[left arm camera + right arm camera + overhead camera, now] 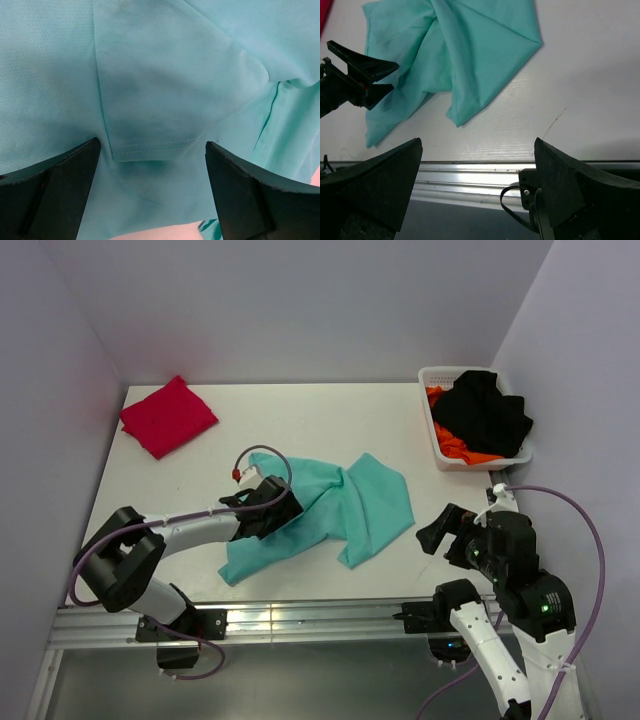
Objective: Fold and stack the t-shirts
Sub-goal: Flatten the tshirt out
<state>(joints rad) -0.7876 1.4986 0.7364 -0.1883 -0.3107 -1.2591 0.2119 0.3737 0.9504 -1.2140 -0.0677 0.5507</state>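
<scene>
Teal shirt [345,508] crumpled mid-frame, left gripper [152,145] spread wide over its edge, right gripper [477,142] wide at near edge of table [300,415], lower right

Enclosure: three plain pale-lavender walls, namely back wall [300,310], left wall [50,440] and right wall [585,370], box in a white table [320,415]. Table top is matte, with a faint thin scratch [555,122] towards its near right. Aluminium rail [300,618] runs along the near edge, with bright glare near its middle. Below the rail lies a dark grey surface [300,680]. White slotted plastic basket [450,370] sits at the far right corner, close to the right wall. Light is even and diffuse; shadows are soft.
</scene>
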